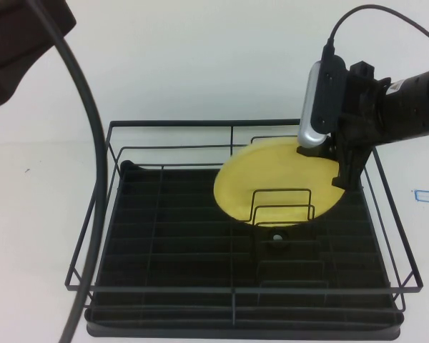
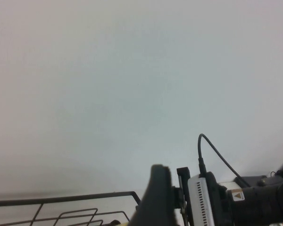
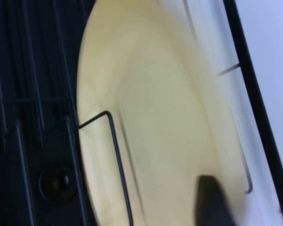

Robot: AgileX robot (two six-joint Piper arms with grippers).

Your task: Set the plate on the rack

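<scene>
The yellow plate (image 1: 272, 179) stands tilted on edge in the back right part of the black wire rack (image 1: 171, 123), its lower edge among the upright wire dividers (image 1: 282, 204). My right gripper (image 1: 341, 163) is open around the plate's upper right rim, reaching in over the rack's right wall. In the right wrist view the plate (image 3: 155, 117) fills the middle, one dark finger (image 3: 212, 202) lies on its face and a divider wire (image 3: 115, 155) crosses it. My left gripper (image 1: 14, 50) is raised at the far upper left, away from the rack. The left wrist view shows the rack's top wire (image 2: 61, 200).
The left arm's black cable (image 1: 93, 179) hangs down across the rack's left wall. A small blue-marked label (image 1: 427, 195) lies on the white table right of the rack. The right arm's wrist camera (image 2: 198, 202) shows in the left wrist view.
</scene>
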